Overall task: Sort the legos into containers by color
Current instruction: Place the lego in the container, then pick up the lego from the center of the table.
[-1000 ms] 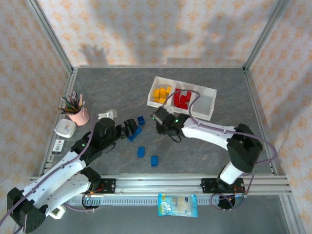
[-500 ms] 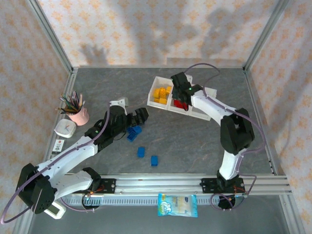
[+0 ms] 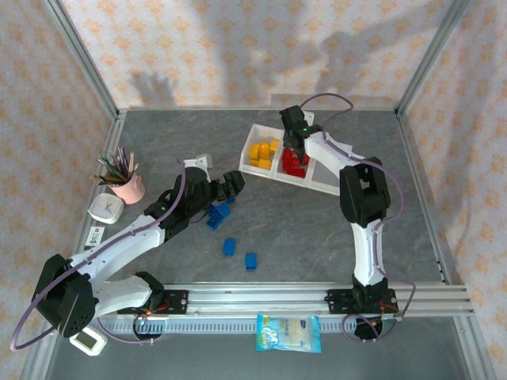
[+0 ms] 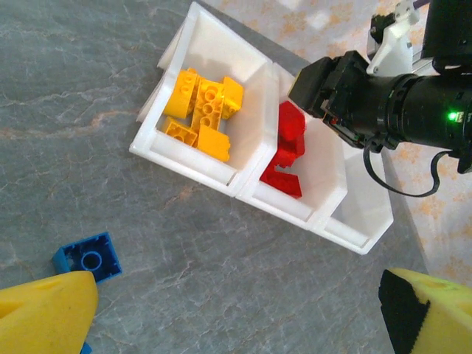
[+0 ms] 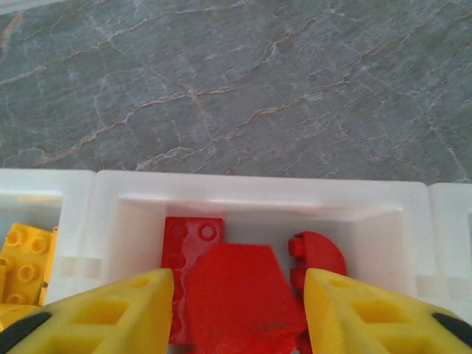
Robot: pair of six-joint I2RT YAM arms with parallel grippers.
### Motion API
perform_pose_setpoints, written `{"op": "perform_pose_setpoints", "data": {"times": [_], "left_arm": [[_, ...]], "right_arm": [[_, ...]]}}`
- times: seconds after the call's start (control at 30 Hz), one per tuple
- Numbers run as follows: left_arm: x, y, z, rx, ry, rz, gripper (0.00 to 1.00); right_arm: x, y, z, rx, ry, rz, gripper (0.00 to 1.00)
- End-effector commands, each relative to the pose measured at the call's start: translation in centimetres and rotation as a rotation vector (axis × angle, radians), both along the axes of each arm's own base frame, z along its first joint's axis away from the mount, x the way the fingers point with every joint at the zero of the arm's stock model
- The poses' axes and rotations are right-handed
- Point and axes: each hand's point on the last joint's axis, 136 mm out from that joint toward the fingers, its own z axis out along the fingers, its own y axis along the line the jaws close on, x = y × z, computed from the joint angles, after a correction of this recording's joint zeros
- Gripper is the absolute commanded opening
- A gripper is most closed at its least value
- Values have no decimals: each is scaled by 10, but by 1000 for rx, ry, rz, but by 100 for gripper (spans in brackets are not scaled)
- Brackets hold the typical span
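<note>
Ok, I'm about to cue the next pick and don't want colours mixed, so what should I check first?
1. Right gripper open: ok; jaws apart over the red studded plastic bricks.
2. White three-compartment plastic tray unmixed: ok; yellow plastic bricks at one end, red in the middle.
3. Room for blue: ok; the other end compartment is empty.
4. Left gripper ready: ok; jaws wide open above the grey marbled table.
5. Blue square plastic brick reachable: probably ok; it lies by one left finger.
</note>
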Motion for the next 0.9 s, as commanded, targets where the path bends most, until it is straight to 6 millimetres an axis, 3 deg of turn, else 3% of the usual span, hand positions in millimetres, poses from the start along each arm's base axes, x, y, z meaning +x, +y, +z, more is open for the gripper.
{"op": "perform_pose_setpoints", "data": {"times": [0.0, 0.17, 0.37, 0.47, 0.7, 0.87], "left_arm": [[8, -2, 22, -19, -63, -2, 99], [4, 3, 22, -18, -64, 10, 99], [-8, 18, 15, -2, -41, 48, 99], [-19, 31, 10, 12, -24, 76, 99], [-50, 67, -3, 37, 21, 177, 99], [-69, 86, -12, 30, 49, 233, 99]], "right_arm": [[1, -1, 33, -14, -55, 3, 53], [-21, 10, 48, 17, -63, 56, 57], [-74, 43, 57, 36, -49, 178, 61], [-105, 64, 54, 43, -17, 249, 64], [-177, 139, 36, 65, 53, 475, 70], [-204, 178, 10, 74, 119, 533, 75]]}}
